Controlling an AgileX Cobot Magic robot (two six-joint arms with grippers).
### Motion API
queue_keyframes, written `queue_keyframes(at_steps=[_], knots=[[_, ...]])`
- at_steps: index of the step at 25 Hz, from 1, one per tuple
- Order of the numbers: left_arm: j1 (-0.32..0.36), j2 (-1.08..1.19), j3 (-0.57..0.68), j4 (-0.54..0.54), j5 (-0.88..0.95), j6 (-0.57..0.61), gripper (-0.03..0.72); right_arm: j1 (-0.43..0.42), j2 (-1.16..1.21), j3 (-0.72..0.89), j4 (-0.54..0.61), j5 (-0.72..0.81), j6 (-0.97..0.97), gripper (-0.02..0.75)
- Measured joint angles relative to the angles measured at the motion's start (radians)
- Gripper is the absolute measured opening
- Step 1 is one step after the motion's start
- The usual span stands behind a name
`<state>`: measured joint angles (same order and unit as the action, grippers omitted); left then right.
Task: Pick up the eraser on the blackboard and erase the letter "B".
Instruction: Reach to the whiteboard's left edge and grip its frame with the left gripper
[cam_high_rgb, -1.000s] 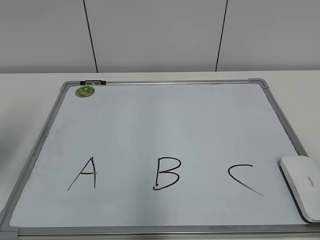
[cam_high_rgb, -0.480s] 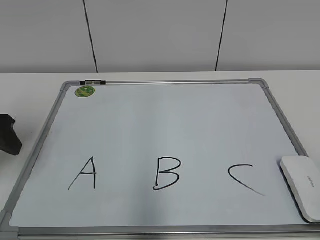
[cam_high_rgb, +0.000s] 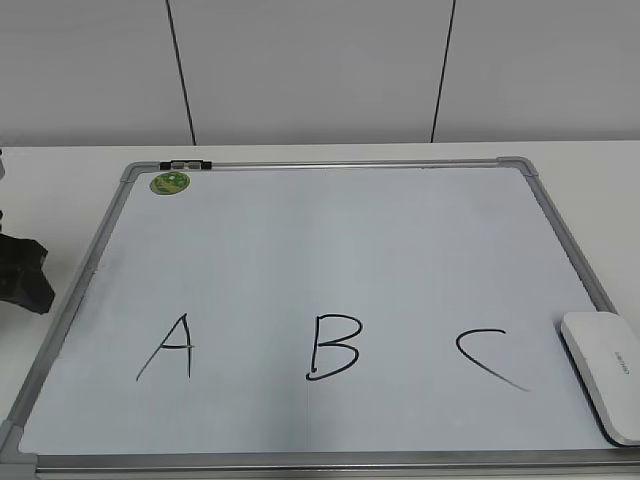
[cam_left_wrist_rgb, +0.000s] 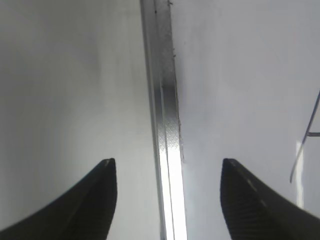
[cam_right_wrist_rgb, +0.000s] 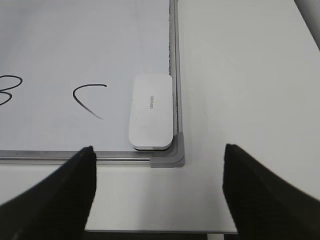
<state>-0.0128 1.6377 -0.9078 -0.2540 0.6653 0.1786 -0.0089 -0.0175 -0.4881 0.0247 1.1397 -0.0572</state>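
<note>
Eraser (cam_right_wrist_rgb: 151, 111) looks light, rigid, slick; I'd pinch its long sides with my empty, wide-spread right pincer (cam_right_wrist_rgb: 159, 192).

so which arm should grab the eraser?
Right. The eraser lies in the board's near right corner, ahead of the open right gripper. The open left gripper straddles the blackboard frame's left edge.
</note>
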Motion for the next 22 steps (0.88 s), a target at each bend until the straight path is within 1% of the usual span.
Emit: queue_keyframes(at_steps=[3, 7, 10, 15, 22], knots=[[0.000, 0.002, -0.016, 0.000, -0.017, 0.012, 0.468, 0.000, 0.000, 0.000, 0.000, 0.000, 0.000, 0.587], [0.000, 0.004, -0.049, 0.000, -0.022, 0.021, 0.419, 0.000, 0.000, 0.000, 0.000, 0.000, 0.000, 0.587], [0.000, 0.024, -0.087, 0.004, -0.015, 0.026, 0.405, 0.000, 0.000, 0.000, 0.000, 0.000, 0.000, 0.587], [0.000, 0.117, -0.176, 0.007, 0.040, 0.027, 0.401, 0.000, 0.000, 0.000, 0.000, 0.000, 0.000, 0.587], [0.000, 0.258, -0.337, 0.022, 0.128, 0.029, 0.401, 0.000, 0.000, 0.000, 0.000, 0.000, 0.000, 0.587]])
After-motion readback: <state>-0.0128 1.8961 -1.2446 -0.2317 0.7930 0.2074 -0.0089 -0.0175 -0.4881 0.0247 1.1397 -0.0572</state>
